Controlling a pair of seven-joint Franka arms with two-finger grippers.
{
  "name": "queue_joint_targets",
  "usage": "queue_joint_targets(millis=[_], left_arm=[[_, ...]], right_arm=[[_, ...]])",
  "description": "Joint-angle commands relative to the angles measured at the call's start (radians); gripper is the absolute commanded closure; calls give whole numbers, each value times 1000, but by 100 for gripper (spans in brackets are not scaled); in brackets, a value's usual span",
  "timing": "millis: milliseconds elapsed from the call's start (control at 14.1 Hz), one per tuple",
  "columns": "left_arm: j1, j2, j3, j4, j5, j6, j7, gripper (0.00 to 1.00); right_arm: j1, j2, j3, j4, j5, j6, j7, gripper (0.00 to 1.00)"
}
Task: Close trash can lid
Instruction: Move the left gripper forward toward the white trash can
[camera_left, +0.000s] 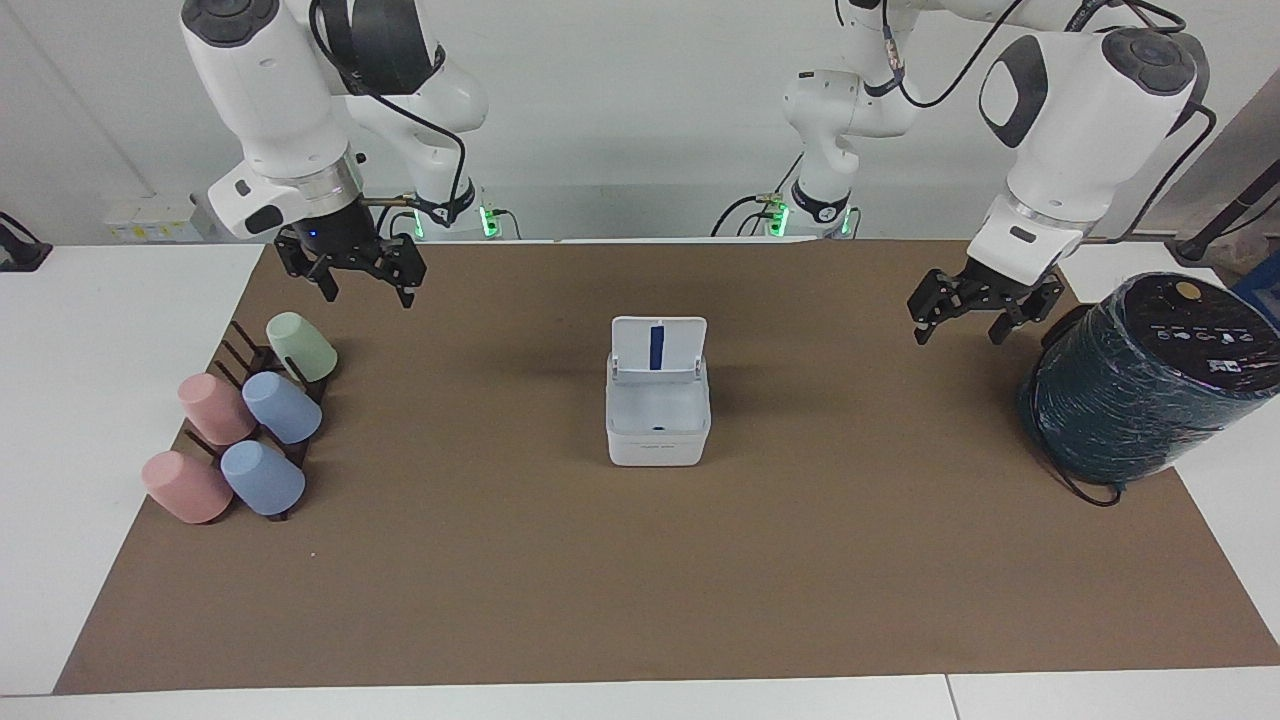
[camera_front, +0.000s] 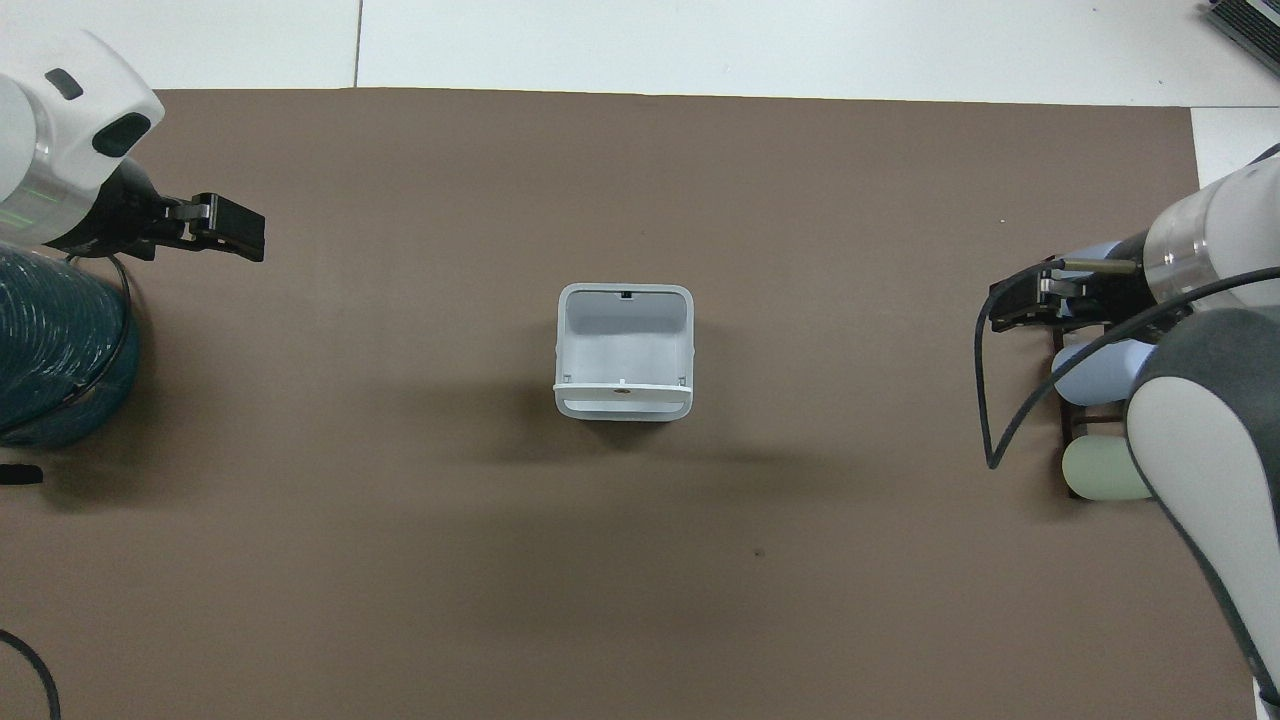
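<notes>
The small white square trash can (camera_left: 657, 432) stands on the middle of the brown mat; it also shows in the overhead view (camera_front: 624, 340). Its lid (camera_left: 657, 347) stands upright and open, hinged at the edge nearer to the robots, with the blue stripe facing the can's inside. From overhead the lid (camera_front: 622, 388) is seen edge-on with a small orange dot. My left gripper (camera_left: 958, 335) hangs open and empty above the mat beside the dark cylinder, well apart from the can. My right gripper (camera_left: 367, 295) hangs open and empty over the cup rack's near end.
A dark rack with several pastel cups (camera_left: 240, 430) lies at the right arm's end of the mat. A large dark wrapped cylinder (camera_left: 1140, 380) with a cable lies at the left arm's end. The brown mat (camera_left: 640, 600) covers most of the table.
</notes>
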Motion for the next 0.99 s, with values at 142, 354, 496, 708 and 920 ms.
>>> queue_joint_targets(millis=[142,354,496,708,920], left_arm=[[-16,-31,6,-42,22,18,1,0],[-51,-42,1,-66,22,6,-5,0],[-100,-79,1,-132,21,7,-55,0],[-195,-117,-2,-185,12,-46,-146,14],[-305,-131,-2,-198,-33,-86,-298,50]], right_arm=[[-16,-17,11,-21,4,6,6,0],[-16,-17,11,-21,4,6,6,0],[-16,-17,11,-21,4,6,6,0],[-16,-15,11,-21,4,6,8,0],[-16,-17,11,-21,4,6,6,0]])
